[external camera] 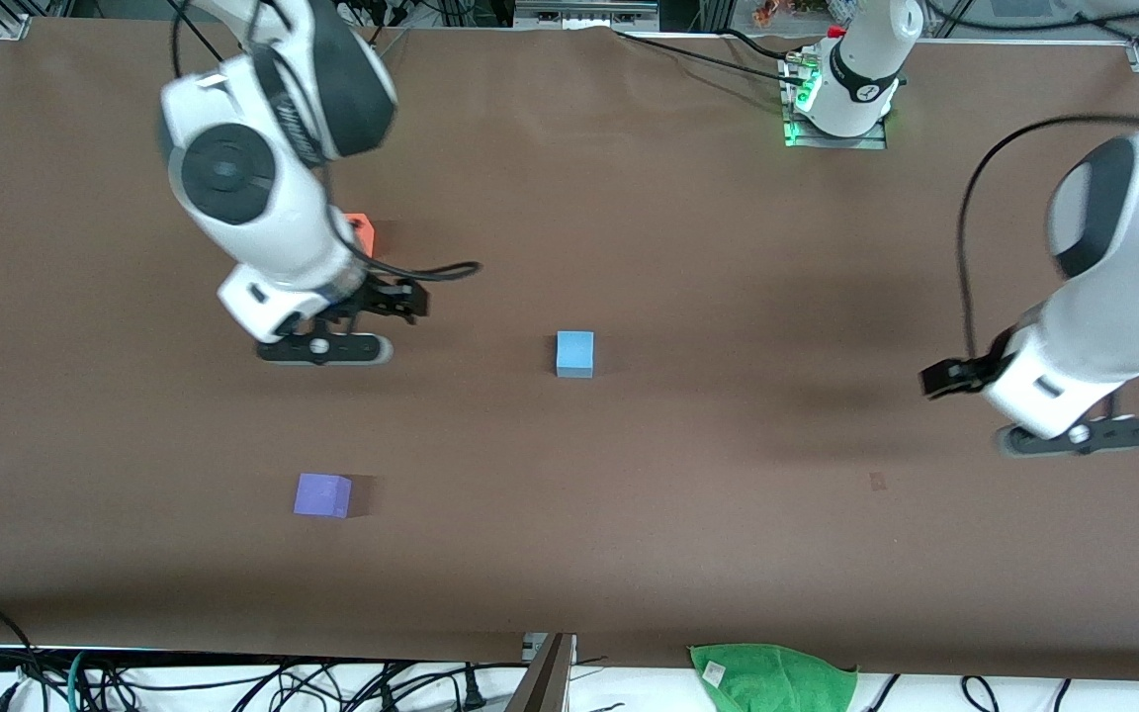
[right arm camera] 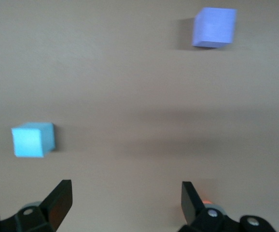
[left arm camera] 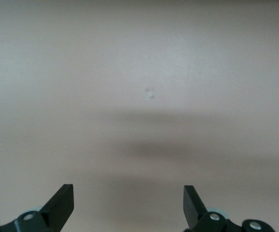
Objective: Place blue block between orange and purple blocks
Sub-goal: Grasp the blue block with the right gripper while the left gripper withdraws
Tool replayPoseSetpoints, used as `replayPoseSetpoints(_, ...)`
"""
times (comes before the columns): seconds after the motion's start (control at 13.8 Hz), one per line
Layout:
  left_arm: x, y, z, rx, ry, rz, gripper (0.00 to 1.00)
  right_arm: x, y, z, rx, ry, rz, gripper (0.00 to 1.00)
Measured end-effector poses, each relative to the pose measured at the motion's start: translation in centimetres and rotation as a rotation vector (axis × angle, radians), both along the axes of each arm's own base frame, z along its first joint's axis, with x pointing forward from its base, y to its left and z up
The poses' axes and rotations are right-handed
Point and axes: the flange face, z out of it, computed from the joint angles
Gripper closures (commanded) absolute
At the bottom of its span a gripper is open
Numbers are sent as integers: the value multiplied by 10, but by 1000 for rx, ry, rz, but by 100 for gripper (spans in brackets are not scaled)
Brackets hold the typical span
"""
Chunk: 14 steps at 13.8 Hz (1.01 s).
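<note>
The blue block (external camera: 574, 353) sits mid-table and shows in the right wrist view (right arm camera: 33, 139). The purple block (external camera: 322, 494) lies nearer the front camera, toward the right arm's end; it also shows in the right wrist view (right arm camera: 214, 27). The orange block (external camera: 362, 231) lies farther back, partly hidden by the right arm. My right gripper (external camera: 324, 349) is open and empty, over bare table between the orange and purple blocks; its fingers (right arm camera: 60, 198) frame bare table. My left gripper (external camera: 1074, 437) is open and empty, over bare table at the left arm's end; its fingers (left arm camera: 62, 198) show.
A green cloth (external camera: 772, 675) lies off the table's front edge. Cables run along that edge. The left arm's base (external camera: 851, 79) stands at the back of the table.
</note>
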Motion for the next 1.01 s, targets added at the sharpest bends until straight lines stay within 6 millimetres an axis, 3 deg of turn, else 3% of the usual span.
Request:
replayPoseSetpoints(0.22,-37,19,63,-48,4,7,0,-8,64,-46,34,-60,-102,0)
replayPoseSetpoints(0.43,-61,34,97,-109,29,41,0,-21,122,-98,90,-118,-179,0)
replayPoseSetpoints(0.65,-69,45,92,-127,97,53,0,-38,158,-143,109,-135,-177,0)
replayPoseSetpoints(1.01,-44,71,66,-140,20,63,0,-44,178,-192,137,-165,-151,0)
